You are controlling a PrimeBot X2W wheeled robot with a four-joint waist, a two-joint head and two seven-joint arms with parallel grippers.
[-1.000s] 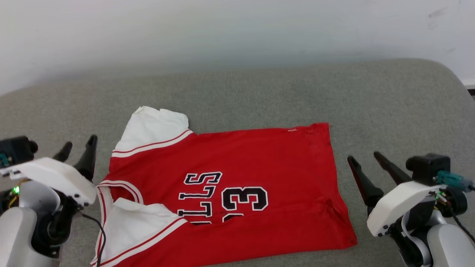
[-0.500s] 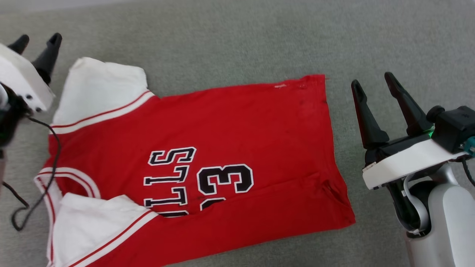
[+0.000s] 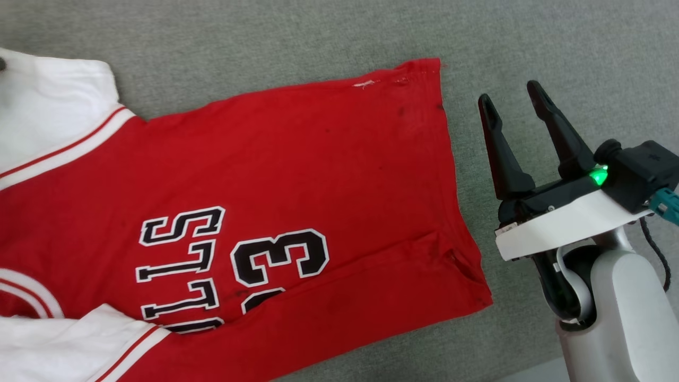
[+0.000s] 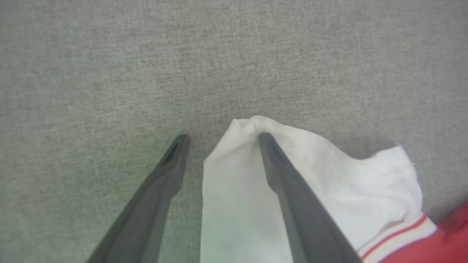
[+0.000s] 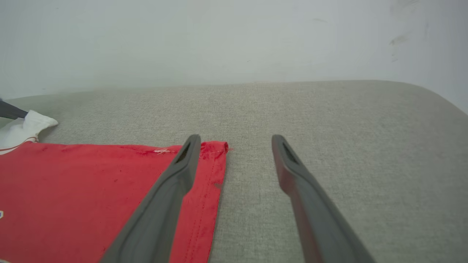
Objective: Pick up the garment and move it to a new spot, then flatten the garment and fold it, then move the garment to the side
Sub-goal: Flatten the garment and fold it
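Surface [image 3: 318,37]: grey fabric, under everything;
Shirt [image 3: 297,159]: red, spread flat on the surface, print up and turned sideways; hem at the right, white sleeves at the left;
Right gripper [image 3: 508,91]: just beside the hem's far corner; jaws released, grasping nothing; in the wrist view one finger over the hem edge, the other over bare fabric;
Left gripper [image 4: 223,136]: at the far sleeve; jaws released, straddling its tip;
Sleeve tip [image 4: 252,126]: white, bunched
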